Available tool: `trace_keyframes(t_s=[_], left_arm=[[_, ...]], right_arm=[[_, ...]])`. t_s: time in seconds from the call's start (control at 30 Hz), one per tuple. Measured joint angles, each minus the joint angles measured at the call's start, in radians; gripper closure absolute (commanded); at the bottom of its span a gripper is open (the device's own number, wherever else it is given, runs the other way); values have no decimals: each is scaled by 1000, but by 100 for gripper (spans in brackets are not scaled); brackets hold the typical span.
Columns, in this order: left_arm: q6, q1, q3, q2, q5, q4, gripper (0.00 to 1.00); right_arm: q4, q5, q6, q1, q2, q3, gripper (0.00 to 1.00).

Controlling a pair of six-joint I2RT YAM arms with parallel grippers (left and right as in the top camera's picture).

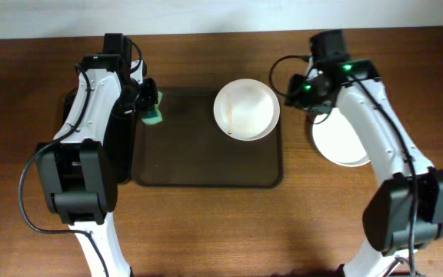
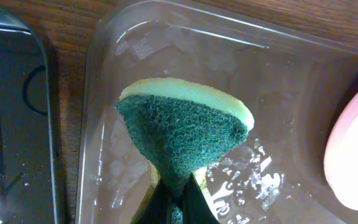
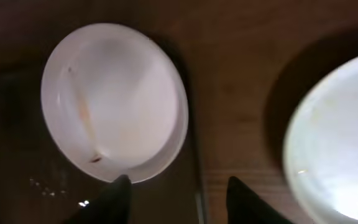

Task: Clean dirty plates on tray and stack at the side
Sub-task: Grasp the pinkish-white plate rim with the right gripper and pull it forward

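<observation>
A white plate (image 1: 246, 110) with a thin yellowish-brown streak sits at the far right of the dark brown tray (image 1: 198, 165). It also shows in the right wrist view (image 3: 114, 99). More white plate (image 1: 338, 141) lies on the table right of the tray, partly under the right arm; how many are stacked there I cannot tell. It shows in the right wrist view (image 3: 334, 143) too. My left gripper (image 2: 178, 198) is shut on a green and yellow sponge (image 2: 182, 127) above the tray's far left corner. My right gripper (image 3: 178, 186) is open and empty, above the tray's right rim beside the streaked plate.
A smaller glossy black tray (image 1: 118, 138) lies left of the brown tray, mostly under the left arm. It shows in the left wrist view (image 2: 11, 118). The wooden table (image 1: 229, 231) stretches in front of both trays.
</observation>
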Motion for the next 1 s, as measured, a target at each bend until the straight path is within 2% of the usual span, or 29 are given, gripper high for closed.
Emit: trace_keyframes(t_s=[0.17,0.27,0.33,0.43,0.63,0.67,0.87,1.0], left_arm=[[0,0,0,0,0,0,99],[0,0,0,0,0,0,99],[0,0,0,0,0,0,100],[0,0,0,0,0,1,100],[0,0,0,0,0,10,99],[0,0,0,0,0,10,100],[0,0,0,0,0,14,99],[0,0,0,0,0,13,100]], right_arm=[[-4,5,88,108,200,-2,62],[-6,14,92,108,211,-2,63],[-3,32,93,107,211,-9,74],[59,44,97,108,211,-61,80],[66,44,80,108,212,-82,82],[60,43,68,108,219,-82,85],[48,43,6,152,251,-82,85],[-33,24,-71,156,254,-86,84]])
